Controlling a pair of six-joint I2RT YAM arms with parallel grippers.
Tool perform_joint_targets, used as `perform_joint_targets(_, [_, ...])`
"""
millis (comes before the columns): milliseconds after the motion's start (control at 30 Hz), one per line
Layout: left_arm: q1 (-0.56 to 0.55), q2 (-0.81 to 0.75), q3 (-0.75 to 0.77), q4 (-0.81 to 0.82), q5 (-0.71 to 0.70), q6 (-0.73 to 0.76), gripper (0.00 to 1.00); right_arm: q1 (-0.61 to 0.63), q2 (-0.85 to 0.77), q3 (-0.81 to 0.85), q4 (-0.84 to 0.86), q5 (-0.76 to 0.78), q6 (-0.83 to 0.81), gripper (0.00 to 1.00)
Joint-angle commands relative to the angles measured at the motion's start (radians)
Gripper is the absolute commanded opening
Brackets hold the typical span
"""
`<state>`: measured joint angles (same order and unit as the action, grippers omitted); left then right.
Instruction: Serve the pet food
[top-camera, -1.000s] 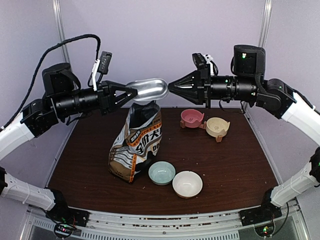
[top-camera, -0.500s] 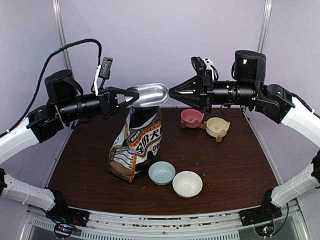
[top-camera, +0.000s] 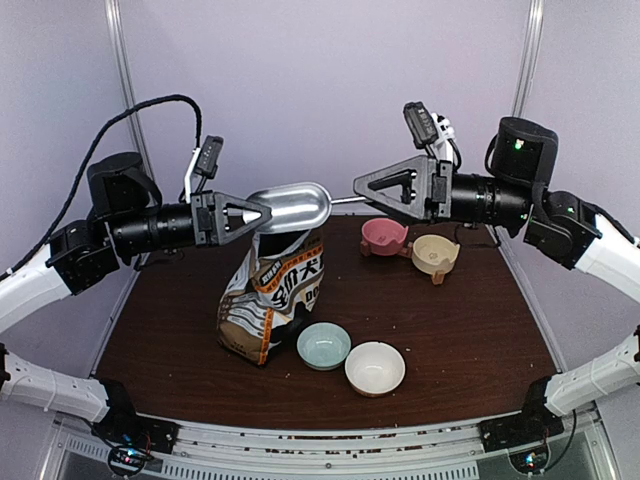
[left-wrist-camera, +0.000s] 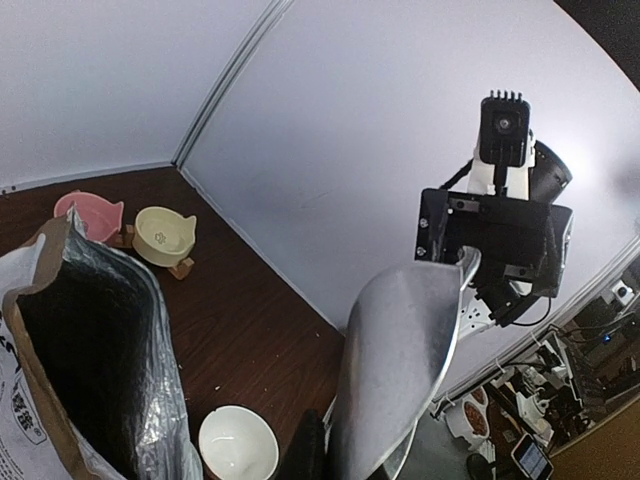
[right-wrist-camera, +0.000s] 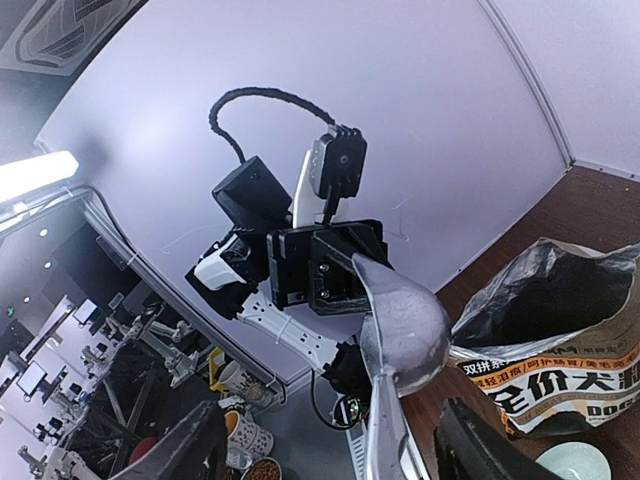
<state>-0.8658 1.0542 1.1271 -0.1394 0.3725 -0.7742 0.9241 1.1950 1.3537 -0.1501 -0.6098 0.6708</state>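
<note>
A shiny metal scoop (top-camera: 291, 205) hangs level above the open dog-food bag (top-camera: 272, 293). My left gripper (top-camera: 262, 213) is shut on the rim of the scoop's bowl end. In the left wrist view the scoop (left-wrist-camera: 400, 360) fills the lower middle, beside one black finger (left-wrist-camera: 305, 450). My right gripper (top-camera: 362, 195) stands open at the handle's tip. In the right wrist view the scoop (right-wrist-camera: 405, 325) points its handle between the spread jaws of the right gripper (right-wrist-camera: 330, 412), touching neither. The pet food is hidden; the bag's inside (left-wrist-camera: 85, 370) looks dark.
On the brown table (top-camera: 470, 320) stand a pink bowl (top-camera: 384, 236) and a beige bowl (top-camera: 436, 253) at the back right. A light blue bowl (top-camera: 324, 345) and a white bowl (top-camera: 375, 367) sit near the front, right of the bag.
My right gripper has opened, let go of the scoop's handle and drawn back to the right. My left gripper has shut on the scoop's rim and now carries it alone.
</note>
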Motion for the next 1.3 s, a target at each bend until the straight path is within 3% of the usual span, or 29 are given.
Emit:
perform_joint_targets(0, [-0.002, -0.009, 0.007, -0.007, -0.019, -0.082, 0.00, 0.003, 0.022, -0.019, 0.095, -0.046, -0.051, 0.71])
perform_joint_targets(467, [-0.002, 0.016, 0.037, -0.088, -0.023, -0.101, 0.00, 0.050, 0.101, 0.054, -0.058, -0.059, -0.126, 0.24])
perform_joint_targets(633, [-0.002, 0.014, 0.037, -0.096, -0.027, -0.102, 0.00, 0.052, 0.095, 0.044, -0.069, -0.048, -0.126, 0.15])
perform_joint_targets(800, [-0.002, 0.010, 0.036, -0.110, -0.044, -0.096, 0.00, 0.052, 0.081, 0.028, -0.072, -0.024, -0.123, 0.00])
perform_joint_targets(867, [-0.002, 0.010, 0.052, -0.141, -0.065, -0.064, 0.00, 0.052, 0.069, 0.027, -0.084, 0.016, -0.121, 0.00])
perform_joint_targets(900, [-0.001, 0.010, 0.067, -0.172, -0.088, -0.030, 0.02, 0.053, 0.062, 0.029, -0.092, 0.039, -0.121, 0.00])
perform_joint_targets(967, [0.004, 0.019, 0.120, -0.276, -0.165, 0.032, 0.30, 0.052, 0.051, 0.042, -0.113, 0.101, -0.120, 0.00])
perform_joint_targets(1033, [0.005, 0.036, 0.188, -0.392, -0.267, 0.098, 0.50, 0.052, 0.046, 0.064, -0.147, 0.163, -0.124, 0.00])
perform_joint_targets(1167, [0.007, 0.100, 0.285, -0.553, -0.408, 0.172, 0.73, 0.052, 0.067, 0.121, -0.266, 0.279, -0.155, 0.00])
perform_joint_targets(1267, [0.006, 0.171, 0.349, -0.649, -0.462, 0.203, 0.81, 0.053, 0.098, 0.169, -0.349, 0.339, -0.177, 0.00])
